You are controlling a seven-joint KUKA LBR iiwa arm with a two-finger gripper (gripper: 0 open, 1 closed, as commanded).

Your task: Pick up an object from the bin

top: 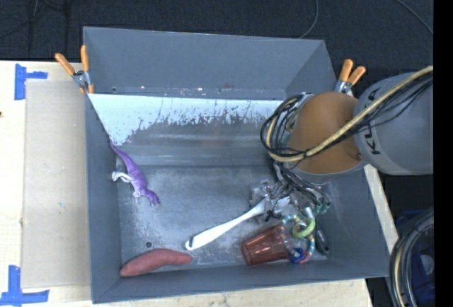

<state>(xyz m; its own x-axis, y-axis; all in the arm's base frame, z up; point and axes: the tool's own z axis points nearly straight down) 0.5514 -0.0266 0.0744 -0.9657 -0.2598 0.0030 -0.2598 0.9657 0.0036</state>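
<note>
Action in the right-hand part of the grey metal bin (212,65), where the gripper (274,201) sits low beneath its orange wrist cover and loops of cable. Open or closed? Cannot tell from here; the cabling crowds the view.

Right at the gripper lies the long white plastic spoon (223,229), flat on the floor. Its upper right end runs in under the gripper and its other end points away to the lower left. That slant looks like the thing to watch: the spoon's long axis runs diagonally across the bin, so a grasp would likely need to close across it, not along it.

Just below the gripper, a clear red plastic cup (265,247) lies on its side, close beside the spoon's near end. A tangle of small coloured bits (306,233) sits to the cup's right. Both crowd that end, so a stray catch looks possible.

Well apart on the left are a purple toy dinosaur (134,178) and, by the front wall, a red sausage-shaped thing (156,261).
</note>
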